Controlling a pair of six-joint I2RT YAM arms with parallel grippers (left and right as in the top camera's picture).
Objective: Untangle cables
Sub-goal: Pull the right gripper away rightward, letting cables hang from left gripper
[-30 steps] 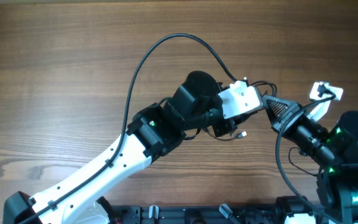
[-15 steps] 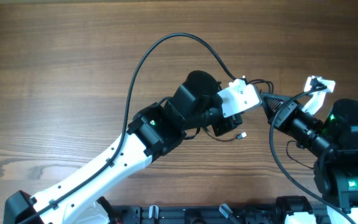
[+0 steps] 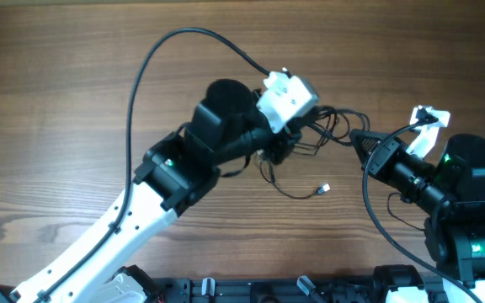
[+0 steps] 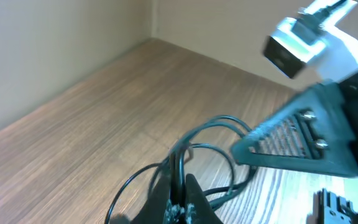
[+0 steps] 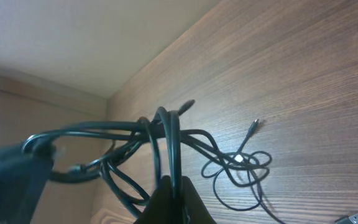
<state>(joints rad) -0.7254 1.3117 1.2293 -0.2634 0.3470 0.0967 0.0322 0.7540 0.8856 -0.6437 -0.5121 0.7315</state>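
Farther apart than a second ago, the left gripper (image 4: 179, 188) and right gripper (image 3: 356, 136) each clamp the cables (image 5: 174, 140), whose tangle stretches lengthwise between their tips, nearer the left.

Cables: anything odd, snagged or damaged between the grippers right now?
No damage shows. The cables hang knotted between the left gripper and right gripper, both shut on strands; one plug end trails on the table.

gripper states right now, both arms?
Left gripper: closed, pinching the cables.
Right gripper: closed, pinching the cables too.
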